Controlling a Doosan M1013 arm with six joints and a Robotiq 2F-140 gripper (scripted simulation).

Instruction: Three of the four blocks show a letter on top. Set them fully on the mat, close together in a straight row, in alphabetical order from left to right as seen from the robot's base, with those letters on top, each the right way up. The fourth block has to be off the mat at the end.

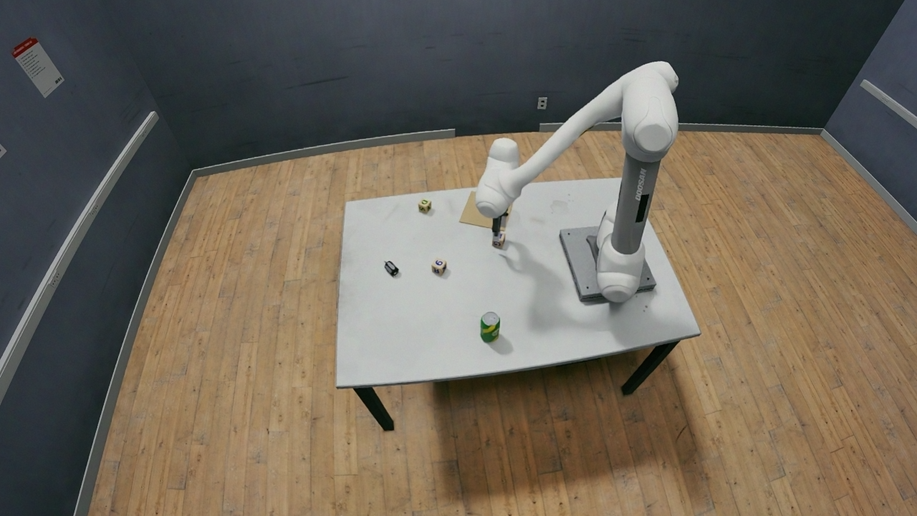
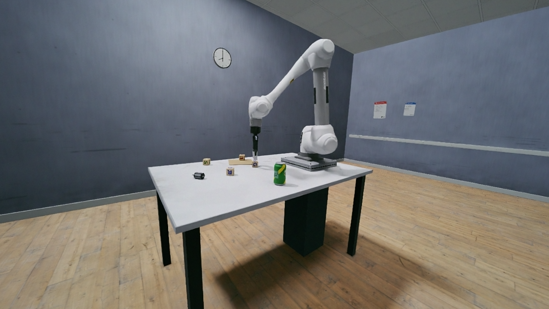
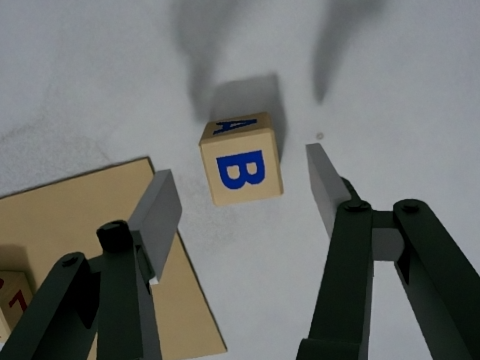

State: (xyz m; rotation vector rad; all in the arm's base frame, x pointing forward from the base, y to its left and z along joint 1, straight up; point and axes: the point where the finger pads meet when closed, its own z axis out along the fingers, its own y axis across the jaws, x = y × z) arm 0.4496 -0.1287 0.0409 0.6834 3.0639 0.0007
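A wooden block [image 3: 242, 167] [image 1: 501, 239] [image 2: 254, 164] with a blue B on top rests on the white table [image 1: 410, 333], just off the corner of the tan mat [image 3: 100, 207] [image 1: 471, 213] [image 2: 234, 162]. My gripper [image 3: 241, 179] [image 1: 497, 229] [image 2: 254, 153] is open and hangs straight above this block, one finger on each side and not touching it. Another block [image 3: 14, 296] [image 2: 241, 156] with red marks sits on the mat. Two more blocks lie off the mat: one [image 1: 424, 205] [image 2: 206, 161] at the far left, one [image 1: 438, 266] [image 2: 230, 171] near the table's middle.
A small black object [image 1: 391, 268] [image 2: 198, 175] lies left of the middle block. A green can [image 1: 489, 326] [image 2: 279, 173] stands near the front edge. The arm's base plate [image 1: 577, 256] sits at the right of the table.
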